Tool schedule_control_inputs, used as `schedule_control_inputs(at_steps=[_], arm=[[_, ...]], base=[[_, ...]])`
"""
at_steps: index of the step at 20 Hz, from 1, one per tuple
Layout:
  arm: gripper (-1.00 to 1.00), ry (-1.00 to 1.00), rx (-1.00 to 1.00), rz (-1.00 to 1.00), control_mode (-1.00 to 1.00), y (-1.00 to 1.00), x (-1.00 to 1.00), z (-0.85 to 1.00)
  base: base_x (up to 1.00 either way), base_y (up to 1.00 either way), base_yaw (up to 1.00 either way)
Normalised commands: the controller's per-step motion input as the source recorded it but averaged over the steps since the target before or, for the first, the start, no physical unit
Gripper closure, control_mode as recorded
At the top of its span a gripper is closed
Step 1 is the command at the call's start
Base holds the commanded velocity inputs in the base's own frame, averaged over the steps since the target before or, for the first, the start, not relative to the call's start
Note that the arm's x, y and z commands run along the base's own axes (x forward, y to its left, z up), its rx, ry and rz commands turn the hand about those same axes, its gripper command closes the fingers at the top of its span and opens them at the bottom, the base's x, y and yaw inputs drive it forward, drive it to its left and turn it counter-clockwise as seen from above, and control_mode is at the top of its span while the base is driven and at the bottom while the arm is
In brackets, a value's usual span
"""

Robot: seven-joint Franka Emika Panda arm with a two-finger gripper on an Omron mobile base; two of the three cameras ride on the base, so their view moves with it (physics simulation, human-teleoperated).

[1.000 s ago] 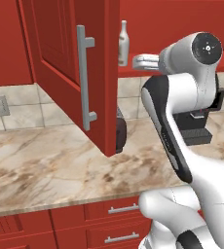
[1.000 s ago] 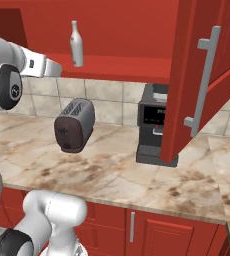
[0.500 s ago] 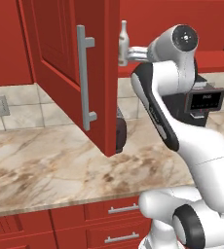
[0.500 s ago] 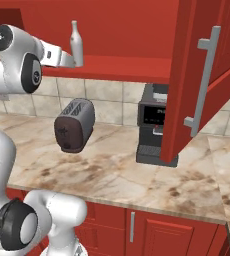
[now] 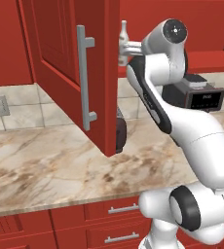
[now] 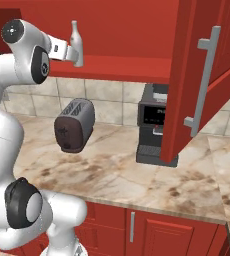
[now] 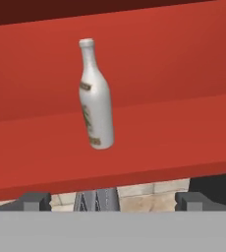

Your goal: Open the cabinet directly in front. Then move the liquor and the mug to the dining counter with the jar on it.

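The red cabinet stands open, its left door (image 5: 60,63) and right door (image 6: 202,75) swung out toward me. On its bottom shelf (image 7: 159,138) the liquor (image 7: 95,98) stands upright, a pale bottle with a tan label. My gripper (image 7: 112,201) is open, level with the shelf's front edge, short of the liquor and not touching it. From the sides, the gripper (image 6: 77,55) overlaps the lower part of the liquor (image 6: 75,32), and both the neck and body of the liquor (image 5: 124,30) show past the door edge. The mug, the jar and the dining counter are out of view.
A dark toaster (image 6: 74,125) and a black coffee machine (image 6: 154,125) stand on the marbled counter (image 6: 112,175) below the cabinet. The open doors hang over the counter on both sides of my arm. Red drawers (image 5: 109,214) run under the counter.
My arm has swung up and in toward the shelf, bringing the hand from farther out to right in front of the liquor. The jaws stayed open.
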Motion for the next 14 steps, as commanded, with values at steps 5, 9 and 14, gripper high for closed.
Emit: schedule_control_inputs(at_steps=[5, 9, 14], arm=[[-1.00, -0.02, 0.00, 0.00, -1.00, 0.10, 0.29, -0.04], [-1.00, 0.00, 0.00, 0.00, -1.00, 0.08, 0.33, 0.00], [-1.00, 0.00, 0.00, 0.00, -1.00, 0.00, 0.36, 0.00]], base=[[0.00, 0.00, 0.00], [0.00, 0.00, 0.00], [0.00, 0.00, 0.00]])
